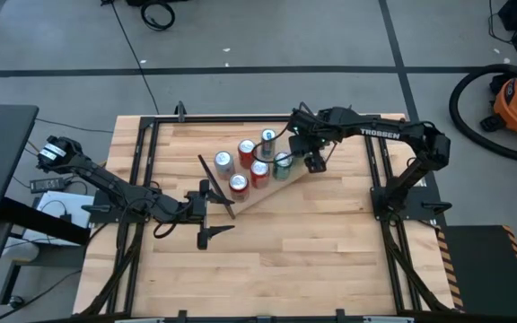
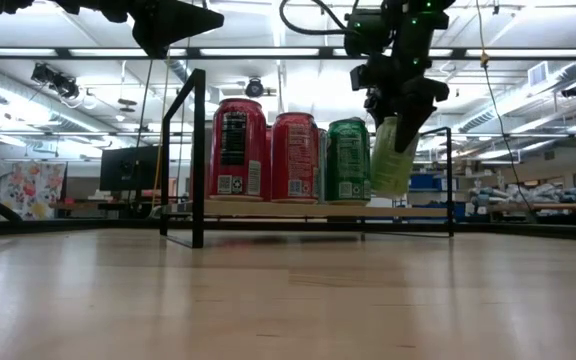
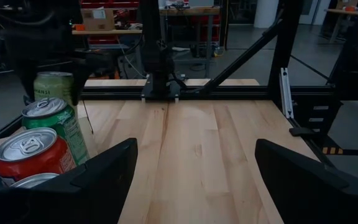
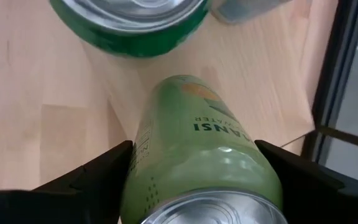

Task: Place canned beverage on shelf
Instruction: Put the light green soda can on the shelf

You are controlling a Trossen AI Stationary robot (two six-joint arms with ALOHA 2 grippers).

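Fingers (image 4: 92, 171) of the right gripper (image 2: 398, 95) clamp the pale green can (image 4: 201, 155) by its upper body, holding it tilted and hanging clear of the plank so it can come down upright. Just under and ahead of it lies the free corner of the shelf (image 4: 253, 87), beside a darker green can (image 2: 348, 160). Beyond that stand the red cans (image 2: 268, 150), already filling the plank's other end. Farthest away, the left gripper (image 1: 206, 211) waits over the tabletop (image 1: 312, 260), spread wide and empty.
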